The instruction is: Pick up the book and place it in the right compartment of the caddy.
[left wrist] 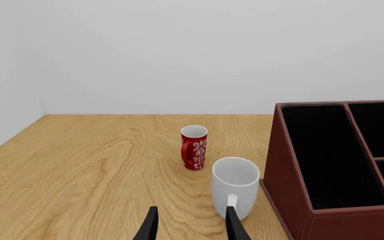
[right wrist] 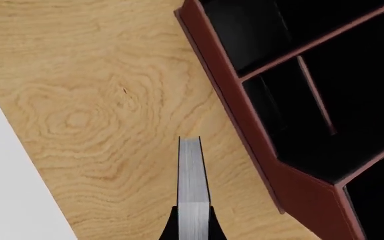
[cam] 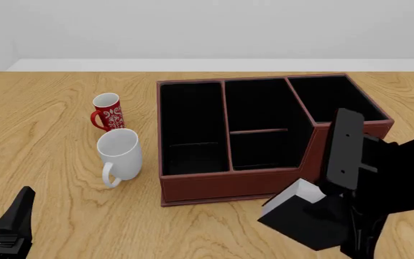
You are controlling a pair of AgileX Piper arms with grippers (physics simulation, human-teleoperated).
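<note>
right claw: my fingers are clamped on the book, one finger on each cover, with the white page edges facing the wrist camera. in the front view the book hangs tilted above the table, off the wood, just on my side of the caddy and below the raised wall of the right compartment. it is not yet over any compartment.

handling, as i judge it: a rigid hardcover, thick enough to carry some weight, with smooth boards that could slide between the fingers if it swings. the hold sits at one end of the book, so the free end will tend to droop; a grip nearer the middle of the covers would steady it. the tall wall ahead of the claw must be cleared before lowering.

left claw: fingers apart, holding nothing, low over the table. just ahead of it stands a white mug, with a red patterned mug beyond, both beside the caddy's long narrow section.
</note>
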